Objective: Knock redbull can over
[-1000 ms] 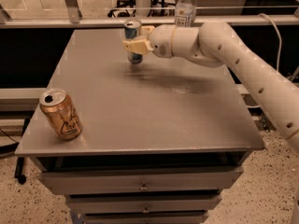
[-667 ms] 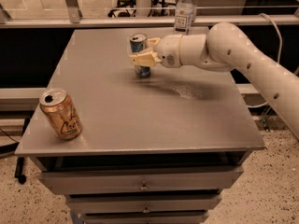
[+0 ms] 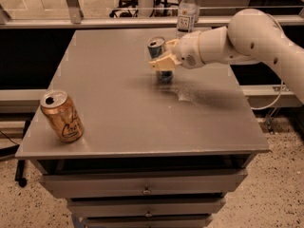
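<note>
Redbull can is sitting toward the far side of the table, a bit right of the middle, and we see it tipped off vertical with its silver top leaning left and toward us. Its base is touching the table. The gripper is right at the can's midsection, and the cream-coloured fingers look clamped around it, covering the middle so only the top and the blue bottom end show. The white arm comes in from the right, hanging above the table's far right part. We also spot a gold can standing near the front left corner, well apart from the action, and a clear bottle with a white cap upright at the far edge, just behind the gripper. Drawers sit under the table.
</note>
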You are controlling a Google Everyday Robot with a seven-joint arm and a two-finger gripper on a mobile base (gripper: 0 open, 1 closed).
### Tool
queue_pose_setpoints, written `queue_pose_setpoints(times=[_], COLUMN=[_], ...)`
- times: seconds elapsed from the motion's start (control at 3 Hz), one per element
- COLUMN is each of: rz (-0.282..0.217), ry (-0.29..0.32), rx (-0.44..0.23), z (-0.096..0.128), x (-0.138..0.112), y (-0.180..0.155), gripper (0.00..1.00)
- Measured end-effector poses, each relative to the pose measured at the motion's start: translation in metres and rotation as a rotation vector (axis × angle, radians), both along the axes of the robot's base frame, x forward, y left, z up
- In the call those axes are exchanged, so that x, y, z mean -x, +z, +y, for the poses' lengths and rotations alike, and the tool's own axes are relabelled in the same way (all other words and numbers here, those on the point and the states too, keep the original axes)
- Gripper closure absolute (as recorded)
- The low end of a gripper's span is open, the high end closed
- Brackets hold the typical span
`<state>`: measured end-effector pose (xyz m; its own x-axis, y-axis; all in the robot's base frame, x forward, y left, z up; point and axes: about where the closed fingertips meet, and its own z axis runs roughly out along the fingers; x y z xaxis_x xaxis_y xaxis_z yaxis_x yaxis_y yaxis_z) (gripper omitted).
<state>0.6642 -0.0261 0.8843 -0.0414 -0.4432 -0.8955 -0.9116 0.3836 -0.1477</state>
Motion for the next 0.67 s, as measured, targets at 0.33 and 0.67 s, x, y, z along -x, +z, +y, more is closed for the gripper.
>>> queue_pose_setpoints(times=[0.33,0.67], rz=[-0.041,-0.078], ry=[-0.026,0.032], rx=[0.033,0.083], z=[-0.020,-0.026], x=[0.001,-0.004], y=[0.017,0.037], gripper=[1.00,1.00])
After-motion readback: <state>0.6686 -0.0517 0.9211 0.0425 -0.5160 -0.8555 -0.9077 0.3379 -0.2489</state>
